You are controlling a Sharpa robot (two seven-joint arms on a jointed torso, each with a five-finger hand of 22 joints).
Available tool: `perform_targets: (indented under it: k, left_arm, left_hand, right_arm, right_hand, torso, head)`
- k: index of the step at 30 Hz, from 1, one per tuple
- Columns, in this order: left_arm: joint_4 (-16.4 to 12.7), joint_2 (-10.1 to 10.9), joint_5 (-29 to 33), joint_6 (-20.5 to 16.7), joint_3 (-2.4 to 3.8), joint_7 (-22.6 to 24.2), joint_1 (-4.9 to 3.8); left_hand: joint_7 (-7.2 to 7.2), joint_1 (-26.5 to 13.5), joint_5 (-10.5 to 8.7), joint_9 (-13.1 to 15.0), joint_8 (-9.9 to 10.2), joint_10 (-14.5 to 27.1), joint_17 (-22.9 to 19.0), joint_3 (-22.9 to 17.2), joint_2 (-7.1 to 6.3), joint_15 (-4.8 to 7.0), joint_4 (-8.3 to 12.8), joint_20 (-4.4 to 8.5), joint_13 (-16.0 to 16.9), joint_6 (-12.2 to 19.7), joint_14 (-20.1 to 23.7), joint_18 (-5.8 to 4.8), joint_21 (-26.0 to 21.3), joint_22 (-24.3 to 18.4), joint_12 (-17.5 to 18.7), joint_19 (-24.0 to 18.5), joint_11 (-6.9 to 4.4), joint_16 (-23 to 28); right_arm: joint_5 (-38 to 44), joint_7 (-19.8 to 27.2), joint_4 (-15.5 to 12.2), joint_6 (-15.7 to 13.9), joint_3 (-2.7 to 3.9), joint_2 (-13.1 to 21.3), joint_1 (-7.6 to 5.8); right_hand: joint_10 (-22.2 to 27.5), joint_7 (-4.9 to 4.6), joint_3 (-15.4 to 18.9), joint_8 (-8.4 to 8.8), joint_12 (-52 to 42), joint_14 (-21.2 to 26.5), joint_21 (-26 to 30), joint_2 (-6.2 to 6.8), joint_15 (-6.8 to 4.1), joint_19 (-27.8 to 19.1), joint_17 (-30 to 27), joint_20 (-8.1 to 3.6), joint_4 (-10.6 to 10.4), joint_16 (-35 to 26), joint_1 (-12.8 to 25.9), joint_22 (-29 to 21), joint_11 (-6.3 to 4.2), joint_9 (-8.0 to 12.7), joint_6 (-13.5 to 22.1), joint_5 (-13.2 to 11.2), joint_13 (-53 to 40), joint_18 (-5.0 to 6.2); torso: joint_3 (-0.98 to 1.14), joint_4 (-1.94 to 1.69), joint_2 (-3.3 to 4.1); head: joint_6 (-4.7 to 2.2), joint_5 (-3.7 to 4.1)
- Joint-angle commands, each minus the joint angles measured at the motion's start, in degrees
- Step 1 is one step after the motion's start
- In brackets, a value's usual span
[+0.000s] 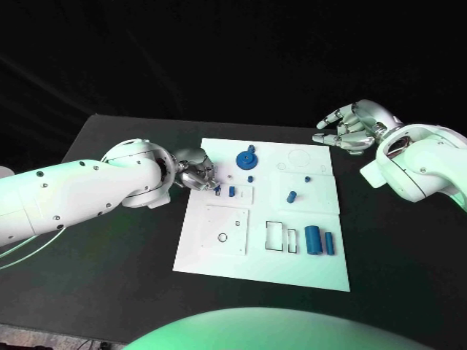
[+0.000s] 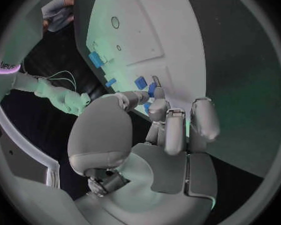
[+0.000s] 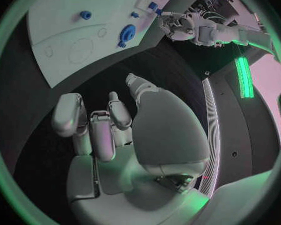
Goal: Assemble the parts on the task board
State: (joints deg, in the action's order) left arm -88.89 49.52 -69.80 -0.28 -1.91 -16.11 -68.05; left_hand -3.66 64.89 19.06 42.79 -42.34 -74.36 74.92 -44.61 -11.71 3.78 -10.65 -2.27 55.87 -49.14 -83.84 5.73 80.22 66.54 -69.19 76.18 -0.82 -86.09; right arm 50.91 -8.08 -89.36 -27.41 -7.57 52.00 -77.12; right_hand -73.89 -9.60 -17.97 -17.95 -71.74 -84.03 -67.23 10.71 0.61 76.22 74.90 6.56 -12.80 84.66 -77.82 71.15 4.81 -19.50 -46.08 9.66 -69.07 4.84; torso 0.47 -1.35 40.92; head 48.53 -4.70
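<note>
Since everything on the task board [image 1: 218, 244] is small and looks like hard plastic, the blue parts can probably be treated as light, stiff and a bit slick, so a fingertip pinch is what seems called for rather than a full wrap.

The board itself is laid flat in the middle of the black tabletop [image 1: 107, 240]. Taking the board as the landmark: a round blue gear-like piece [image 1: 248, 158] is seen near its far edge, a small blue peg [image 1: 292, 196] sits around its centre, and two blue cylinders [image 1: 319, 240] are lined up side by side toward its right edge, next to a pair of rectangular slots. A couple of tiny blue blocks [image 1: 231, 191] are found close to its left edge.

The left hand [image 1: 195, 172] is parked right at that left edge, fingers [image 2: 158, 106] curled in and held above the tiny blocks; whether one is actually pinched can't be told, since the tips cover the spot. The right hand [image 1: 349, 126] is held up off the board's far right corner, fingers [image 3: 93, 130] loosely curled and nothing held.

The tiny blocks would best be taken by their opposite flat sides. The cylinders are likely to roll if nudged, so they'd best be pinched across the middle. Too much squeeze and a small piece could easily be shot sideways.
</note>
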Motion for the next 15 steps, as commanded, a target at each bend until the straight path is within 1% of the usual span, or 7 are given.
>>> perform_targets:
  k: [1, 4, 7, 12, 15]
  left_arm:
    - [-0.25, -0.07, -2.66, -1.72, -0.02, 0.81, 0.3]
    - [-0.35, -0.03, -2.92, -2.66, -0.03, 1.04, 0.75]
    - [-0.44, -0.03, -3.02, -3.2, -0.04, 1.17, 1.03]
    - [-0.5, -0.03, -3.0, -3.02, -0.03, 1.17, 1.26]
    - [-0.51, -0.04, -2.57, -2.47, -0.03, 1.04, 1.31]
  left_hand:
    - [0.03, -0.06, 0.46, 0.02, -0.18, -0.4, 8.16, -11.55, 0.47, 0.43, 11.5, 0.05, 0.22, -0.59, -4.24, -0.86, 0.25, 0.27, -0.41, 0.53, -0.02, -0.17]
    - [0.08, -0.19, 0.98, 0.0, -0.18, -0.63, 8.17, -11.58, 0.36, 0.48, 11.58, 0.1, 0.49, -0.76, -4.25, -0.92, 0.41, 0.59, -0.58, 0.71, -0.06, -0.18]
    - [0.1, -0.25, 1.25, 0.0, -0.18, -0.75, 8.18, -11.61, 0.32, 0.5, 11.62, 0.12, 0.64, -0.84, -4.26, -0.95, 0.51, 0.77, -0.68, 0.81, -0.09, -0.18]
    - [0.13, -0.33, 1.54, -0.01, -0.19, -0.87, 8.19, -11.63, 0.27, 0.52, 11.65, 0.14, 0.79, -0.93, -4.26, -0.99, 0.62, 0.99, -0.78, 0.94, -0.12, -0.19]
    - [0.13, -0.33, 1.54, -0.01, -0.19, -0.87, 8.19, -11.63, 0.27, 0.52, 11.65, 0.14, 0.79, -0.93, -4.26, -0.99, 0.62, 0.99, -0.78, 0.94, -0.12, -0.19]
  right_arm:
    - [0.21, 0.1, -0.04, 0.19, 0.01, 0.03, 0.03]
    - [0.2, 0.11, -0.04, 0.16, 0.01, 0.05, 0.03]
    - [0.2, 0.13, -0.04, 0.12, 0.01, 0.07, 0.04]
    - [0.19, 0.14, -0.03, 0.1, 0.0, 0.1, 0.04]
    - [0.19, 0.14, -0.02, 0.09, 0.0, 0.11, 0.05]
  right_hand:
    - [0.17, 0.03, -0.42, -0.27, 0.15, -3.38, 0.18, -0.01, -0.26, -0.34, 5.1, -0.16, -0.03, -0.2, 0.63, -0.03, -0.19, 0.06, 0.44, -0.04, -0.07, 0.93]
    - [0.17, 0.03, -0.42, -0.27, 0.15, -3.38, 0.18, -0.01, -0.26, -0.34, 5.1, -0.16, -0.03, -0.2, 0.63, -0.03, -0.19, 0.06, 0.44, -0.04, -0.07, 0.93]
    - [0.17, 0.03, -0.42, -0.27, 0.15, -3.38, 0.18, -0.01, -0.26, -0.34, 5.1, -0.16, -0.03, -0.2, 0.63, -0.03, -0.19, 0.06, 0.44, -0.04, -0.07, 0.93]
    - [0.17, 0.03, -0.42, -0.27, 0.15, -3.38, 0.18, -0.01, -0.26, -0.34, 5.1, -0.16, -0.03, -0.2, 0.63, -0.03, -0.19, 0.06, 0.44, -0.04, -0.07, 0.93]
    - [0.17, 0.03, -0.42, -0.27, 0.15, -3.38, 0.18, -0.01, -0.26, -0.34, 5.1, -0.16, -0.03, -0.2, 0.63, -0.03, -0.19, 0.06, 0.44, -0.04, -0.07, 0.93]
  torso:
    - [-0.03, -0.02, 0.0]
    - [0.01, -0.01, -0.01]
    - [0.01, 0.01, -0.04]
    - [0.0, 0.05, 0.0]
    - [0.05, 0.05, -0.02]
  head:
    - [0.05, -0.02]
    - [0.01, -0.12]
    - [0.06, -0.1]
    - [0.16, -0.12]
    - [0.17, -0.13]
